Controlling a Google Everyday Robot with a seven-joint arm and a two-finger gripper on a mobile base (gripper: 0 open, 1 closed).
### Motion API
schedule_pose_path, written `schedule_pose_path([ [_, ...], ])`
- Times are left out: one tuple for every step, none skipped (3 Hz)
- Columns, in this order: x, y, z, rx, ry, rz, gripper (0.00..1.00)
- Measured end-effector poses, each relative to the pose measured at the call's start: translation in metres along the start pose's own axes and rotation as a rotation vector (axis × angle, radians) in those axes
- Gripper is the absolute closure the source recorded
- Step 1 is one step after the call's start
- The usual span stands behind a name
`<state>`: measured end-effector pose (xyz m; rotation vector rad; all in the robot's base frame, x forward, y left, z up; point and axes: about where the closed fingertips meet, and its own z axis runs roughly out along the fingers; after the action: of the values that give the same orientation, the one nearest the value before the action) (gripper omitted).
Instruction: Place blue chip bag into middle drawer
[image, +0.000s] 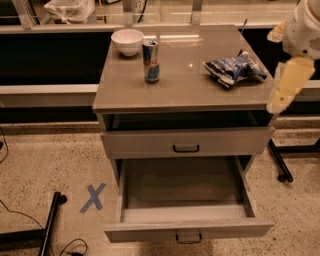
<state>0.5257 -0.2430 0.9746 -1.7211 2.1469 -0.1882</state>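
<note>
Cabinet top (185, 85) carries the blue chip bag (234, 68); middle drawer (225, 230) stands open; my gripper (280, 100) hangs beside the cabinet's right edge, grip state undeterminable.

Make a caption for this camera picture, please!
Blue chip bag on the cabinet top, middle drawer open below, gripper hovering beside the cabinet near the bag.

Robot test bay in a lab-like workroom.
A blue tape X (93, 197) marked the speckled floor (45, 165) at 8 o'clock. Loose cables (74, 246) trailed at 7 o'clock. A plain grey cabinet (150, 85) stood at centre before long bench rails (47, 89). A wheeled stand leg (279, 161) sat at 4 o'clock. The robot's gripper (286, 85) hung at 2 o'clock, beside the cabinet top.
</note>
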Motion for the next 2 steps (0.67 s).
schedule_pose_path([
  [0.025, -0.078, 0.041, 0.075, -0.003, 0.006, 0.00],
  [0.050, -0.128, 0.088, 0.082, 0.024, 0.020, 0.00],
])
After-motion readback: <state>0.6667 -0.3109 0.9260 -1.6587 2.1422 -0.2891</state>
